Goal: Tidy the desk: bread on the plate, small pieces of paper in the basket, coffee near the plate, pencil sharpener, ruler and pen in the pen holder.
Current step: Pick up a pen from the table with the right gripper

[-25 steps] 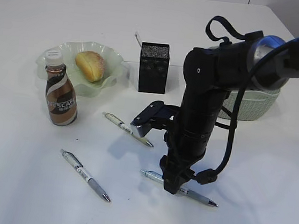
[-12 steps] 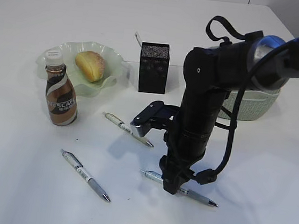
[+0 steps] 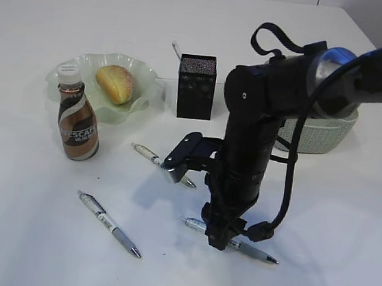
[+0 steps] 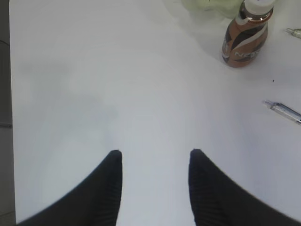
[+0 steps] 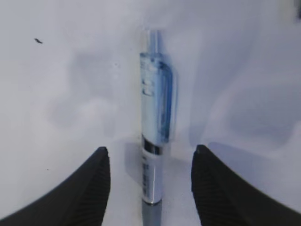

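White table (image 3: 22, 234) carries three pens (image 3: 109, 224), coffee bottle (image 3: 77, 120), plate (image 3: 67, 79), pen holder (image 3: 196, 86), basket (image 3: 323, 136).

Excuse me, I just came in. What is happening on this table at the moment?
The robot is tidying a desk. Its right gripper is down at the table, open, with a pen lying between its fingers, not yet clamped. Two more pens lie on the table. The bread is on the green plate, with the coffee bottle beside it. The left gripper is open and holds nothing.

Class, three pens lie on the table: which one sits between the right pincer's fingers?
The pen nearest the front right: the right pincer straddles it, open. The other two pens lie farther left, untouched.
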`<state>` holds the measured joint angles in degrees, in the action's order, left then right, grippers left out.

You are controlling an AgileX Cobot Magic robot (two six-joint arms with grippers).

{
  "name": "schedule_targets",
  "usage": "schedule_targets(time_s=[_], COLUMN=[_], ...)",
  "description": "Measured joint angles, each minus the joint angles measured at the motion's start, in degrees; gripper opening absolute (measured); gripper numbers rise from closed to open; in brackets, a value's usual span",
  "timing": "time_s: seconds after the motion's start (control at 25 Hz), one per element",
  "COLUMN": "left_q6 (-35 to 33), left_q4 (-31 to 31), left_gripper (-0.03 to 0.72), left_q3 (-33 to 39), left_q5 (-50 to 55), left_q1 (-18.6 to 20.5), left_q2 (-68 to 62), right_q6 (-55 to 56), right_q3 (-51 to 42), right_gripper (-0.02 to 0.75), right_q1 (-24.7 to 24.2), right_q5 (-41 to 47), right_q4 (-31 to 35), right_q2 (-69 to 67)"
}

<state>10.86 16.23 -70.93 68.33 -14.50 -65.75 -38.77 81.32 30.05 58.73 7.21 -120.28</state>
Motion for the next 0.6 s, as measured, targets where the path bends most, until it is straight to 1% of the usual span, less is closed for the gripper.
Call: schedule_targets(time_s=[0.08, 0.24, 0.28, 0.36, 0.6], left_q6=[0.0, 0.0, 0.0, 0.0, 0.0], left_q4=[0.1, 0.1, 0.1, 0.1, 0.1], left_gripper=[0.323, 0.323, 0.323, 0.323, 0.323], left_q3=[0.0, 0.0, 0.0, 0.0, 0.0], left_q5=[0.0, -0.13, -0.13, -0.13, -0.13], left_q1=[0.0, 0.0, 0.0, 0.0, 0.0], left_q2=[0.0, 0.0, 0.0, 0.0, 0.0], right_q6=[1.58, 2.63, 4.26, 4.78, 5.14], right_q3=[0.0, 0.0, 0.0, 0.0, 0.0], right_gripper=[0.439, 0.439, 0.439, 0.439, 0.439], right_q1=[1.84, 2.37, 2.44, 2.44, 2.44], right_q5=[-1.0, -1.4, -2.13, -2.34, -2.58], right_q4=[-2.44, -3.73, -6.05, -7.21, -7.21], right_q2=[0.0, 0.0, 0.0, 0.0, -1.04])
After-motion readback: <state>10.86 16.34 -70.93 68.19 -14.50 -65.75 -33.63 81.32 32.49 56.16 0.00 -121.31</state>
